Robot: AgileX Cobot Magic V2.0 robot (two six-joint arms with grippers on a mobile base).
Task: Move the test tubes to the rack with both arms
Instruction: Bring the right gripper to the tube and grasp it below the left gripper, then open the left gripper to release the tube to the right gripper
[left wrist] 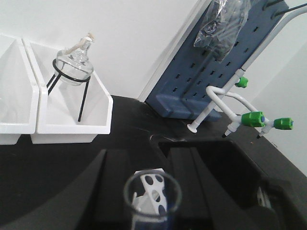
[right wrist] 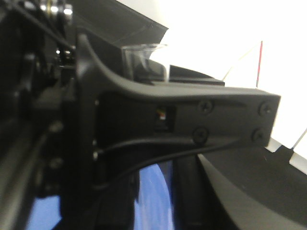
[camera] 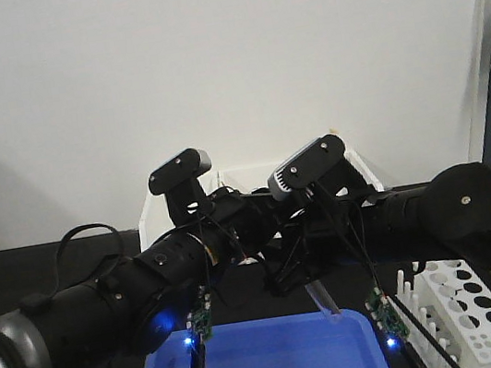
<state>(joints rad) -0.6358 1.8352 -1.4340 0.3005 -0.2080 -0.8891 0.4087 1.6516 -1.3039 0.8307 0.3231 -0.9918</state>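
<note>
Front view: left arm (camera: pixel 106 309) and right arm (camera: pixel 455 207) meet over the blue tray (camera: pixel 265 363), a test tube (camera: pixel 323 301) tilting beneath them, the rack (camera: pixel 477 315) at lower right. Only the left wrist view shows the left hand (left wrist: pixel 144 165) gripping the tube just below its open mouth. As for the right hand (camera: pixel 286 262), wide or narrow, I cannot tell.

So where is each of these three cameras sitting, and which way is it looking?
Front view: sits behind the left arm and right arm, facing a white wall; blue tray and rack below.
Left wrist: rides the left arm, looking past its own fingers and a test tube toward the flask and taps.
Right wrist: rides the right arm, close on black gripper hardware, tube rim behind it.
Shared: the test tube appears in all three views.
</note>
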